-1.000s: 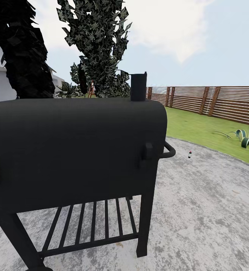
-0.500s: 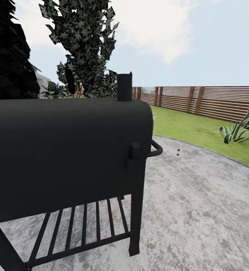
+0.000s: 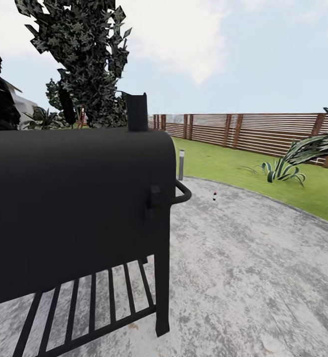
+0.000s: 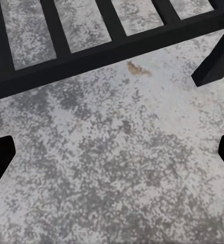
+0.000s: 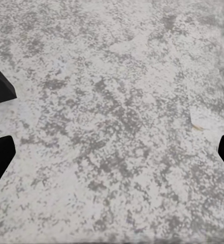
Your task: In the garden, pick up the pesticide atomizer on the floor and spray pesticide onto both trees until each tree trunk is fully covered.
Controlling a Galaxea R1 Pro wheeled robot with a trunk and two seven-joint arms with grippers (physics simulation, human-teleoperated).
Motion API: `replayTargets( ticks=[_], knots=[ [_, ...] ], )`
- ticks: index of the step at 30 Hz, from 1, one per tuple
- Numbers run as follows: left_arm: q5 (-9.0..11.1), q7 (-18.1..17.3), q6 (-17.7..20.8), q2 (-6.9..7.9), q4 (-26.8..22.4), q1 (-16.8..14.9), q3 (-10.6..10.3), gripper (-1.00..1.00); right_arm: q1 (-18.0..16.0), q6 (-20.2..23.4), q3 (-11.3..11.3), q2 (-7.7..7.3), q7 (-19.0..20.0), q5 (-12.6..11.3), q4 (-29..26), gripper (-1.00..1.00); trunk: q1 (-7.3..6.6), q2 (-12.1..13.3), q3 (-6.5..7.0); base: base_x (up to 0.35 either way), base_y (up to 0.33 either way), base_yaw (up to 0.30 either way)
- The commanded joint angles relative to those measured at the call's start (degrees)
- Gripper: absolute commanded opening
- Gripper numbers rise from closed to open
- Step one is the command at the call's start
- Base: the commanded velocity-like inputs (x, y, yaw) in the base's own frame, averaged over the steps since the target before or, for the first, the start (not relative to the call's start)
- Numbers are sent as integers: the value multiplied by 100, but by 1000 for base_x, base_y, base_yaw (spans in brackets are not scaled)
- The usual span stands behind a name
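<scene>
no readable text, labels, brands, numbers or signs anywhere

1. One large black barrel-shaped metal grill [image 3: 75, 208].
2. One tiny dark bottle with a red top [image 3: 214, 196].
3. One short grey post lamp [image 3: 181, 164].
4. One brown horizontal-slat wooden fence [image 3: 263, 131].

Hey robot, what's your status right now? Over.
Both grippers open, empty, over concrete floor. Pesticide atomizer standing far ahead near the lawn. Black grill close on the left; path past it looks open.
</scene>
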Motion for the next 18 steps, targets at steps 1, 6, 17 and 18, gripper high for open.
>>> replayTargets(
  ticks=[1,6,17,18],
  knots=[
    [0,-1,0,0,0,-3,0,100,0,0,0,0,0,-1,0,100,23,-42,-20,0,0,-267],
    [0,1,1,0,0,-8,0,100,-2,0,0,0,0,-6,0,100,133,-242,-126,0,0,-261],
    [0,-1,1,0,2,-9,0,100,-3,0,7,0,0,-8,0,100,352,-643,-387,0,0,-195],
    [0,-2,1,0,1,-9,0,100,-3,0,8,0,0,-8,0,100,352,-643,-395,0,0,-171]
  ],
)
